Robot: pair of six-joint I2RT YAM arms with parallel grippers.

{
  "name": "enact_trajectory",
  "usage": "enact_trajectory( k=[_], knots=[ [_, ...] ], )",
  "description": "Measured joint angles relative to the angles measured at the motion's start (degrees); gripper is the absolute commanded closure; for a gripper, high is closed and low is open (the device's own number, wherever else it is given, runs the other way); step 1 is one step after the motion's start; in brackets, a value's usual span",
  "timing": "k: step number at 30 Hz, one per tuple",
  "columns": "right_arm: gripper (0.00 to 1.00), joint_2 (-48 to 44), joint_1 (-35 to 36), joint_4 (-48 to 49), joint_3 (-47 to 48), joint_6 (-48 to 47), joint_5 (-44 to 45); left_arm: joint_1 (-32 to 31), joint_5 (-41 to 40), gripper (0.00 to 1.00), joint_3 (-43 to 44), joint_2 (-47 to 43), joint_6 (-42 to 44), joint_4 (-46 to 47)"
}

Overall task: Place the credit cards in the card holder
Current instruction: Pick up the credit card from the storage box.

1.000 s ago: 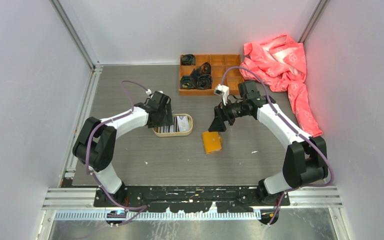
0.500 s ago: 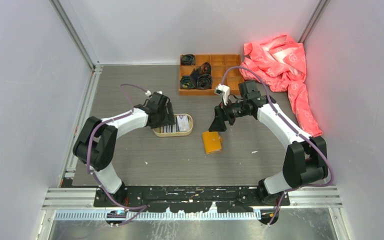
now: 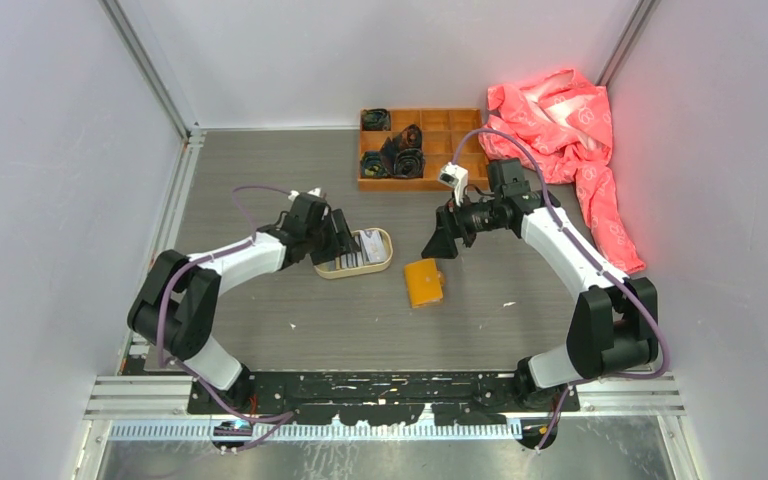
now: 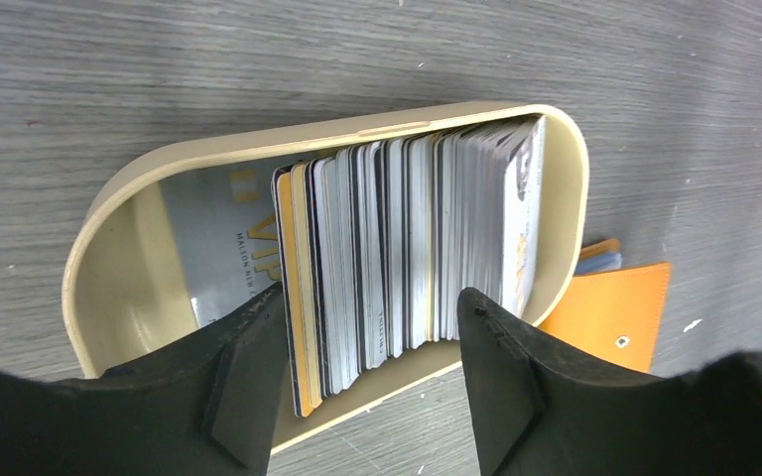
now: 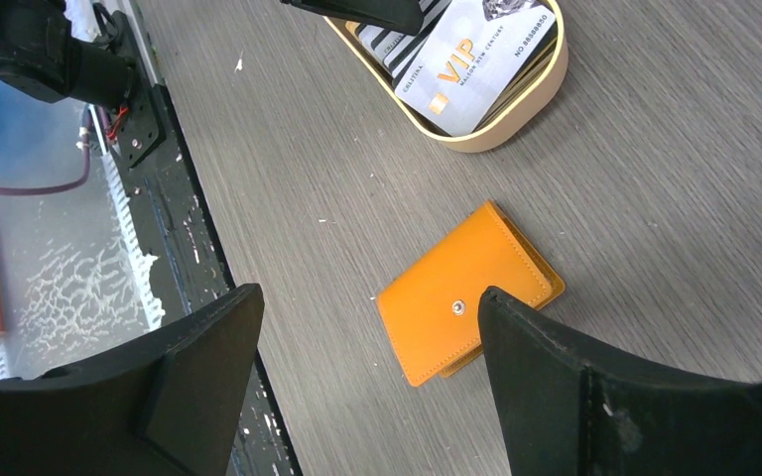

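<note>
Dozens of credit cards (image 4: 407,258) stand on edge, packed face to face, in the oval tray (image 4: 109,208). One more lies flat on the tray's floor at its emptier end. They look thin, light, stiff and slick. I judge a pinch across the flat faces of one or a few, near the top edge, safer than squeezing the whole pack, which could fan out or slip.

My left gripper (image 4: 367,322) hangs over the tray, jaws apart and straddling most of the pack. Whether the pads touch it I cannot tell.

The card holder (image 5: 466,293) lies just beside the tray, toward my right arm, folded shut with its snap up. Its contents are hidden. My right gripper (image 5: 369,297) hovers above it, jaws wide and empty.

Beyond the tray, a compartment box (image 3: 420,148) holds dark coiled things.
</note>
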Motion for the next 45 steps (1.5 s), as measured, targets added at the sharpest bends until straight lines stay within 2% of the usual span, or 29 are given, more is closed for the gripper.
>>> enact_trajectory(
  k=[2, 4, 8, 19, 32, 45],
  knots=[
    [0.16, 0.00, 0.00, 0.02, 0.00, 0.13, -0.15, 0.00, 0.52, 0.43, -0.24, -0.44, -0.50, 1.05],
    [0.16, 0.00, 0.00, 0.02, 0.00, 0.15, -0.17, 0.07, 0.70, 0.51, -0.50, -0.61, -0.72, 1.77],
    [0.16, 0.00, 0.00, 0.02, 0.00, 0.17, -0.33, 0.55, 1.90, 0.56, -1.22, -0.61, -1.25, 2.97],
    [0.16, 0.02, 0.00, 0.02, 0.00, 0.17, -0.59, 1.62, 7.82, 0.51, -4.61, 2.47, -5.44, 13.53],
    [0.16, 0.02, 0.00, -0.02, 0.00, 0.11, -0.83, 2.95, 11.23, 0.59, -6.78, 4.94, -8.68, 20.00],
    [0.16, 0.66, 0.00, -0.44, 0.00, -0.04, -1.03, 5.92, 14.40, 0.61, -10.43, 1.73, -10.97, 21.99]
  ],
)
